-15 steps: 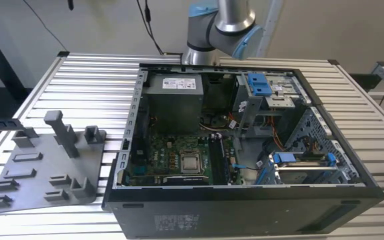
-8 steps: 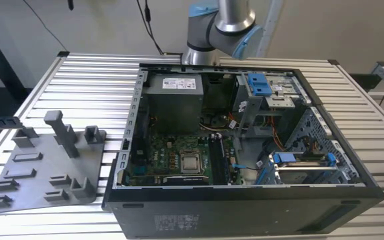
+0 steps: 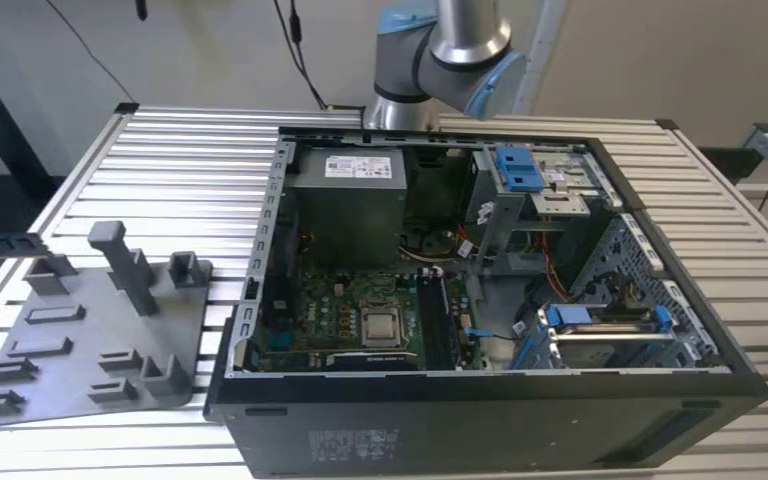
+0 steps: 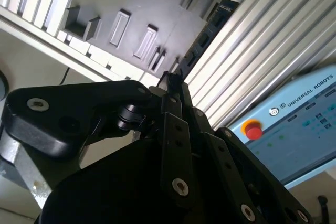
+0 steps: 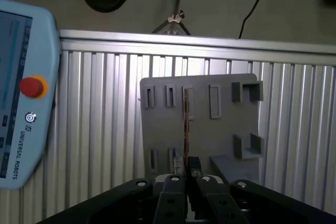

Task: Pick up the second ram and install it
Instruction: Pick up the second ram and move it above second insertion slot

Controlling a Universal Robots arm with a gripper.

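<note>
"Black metal gripper (image 5: 186, 176): what does it hold?" asks one.

"Its fingers are pinched on the second ram (image 5: 186, 124), a thin, flat, dark strip of circuit board," answers the other. "In the first wrist view the strip is seen edge-on, a narrow brownish line running out from between the fingertips. In the second wrist view the second ram (image 4: 210, 32) shows its flat face, dark with small chips, and one end meets the gripper (image 4: 172, 80)."

"And beyond the strip?"

"A grey plastic tray (image 5: 220, 124) with slots and posts lies on a ribbed aluminium table (image 5: 94, 108). A pale blue teach pendant (image 5: 21, 103) with a red button (image 5: 32, 86) overlaps the table in both wrist views."

"Where is the machine?"

"In the exterior view an open black computer case (image 3: 491, 410) sits in the centre and lower right of the frame. The tray (image 3: 91, 330) lies just beside it, at the exterior view's left. Inside the case are a green motherboard (image 3: 344, 310) and long black memory slots (image 3: 438, 320). A grey and blue robot arm (image 3: 444, 50) leaves the frame at top centre."
</note>
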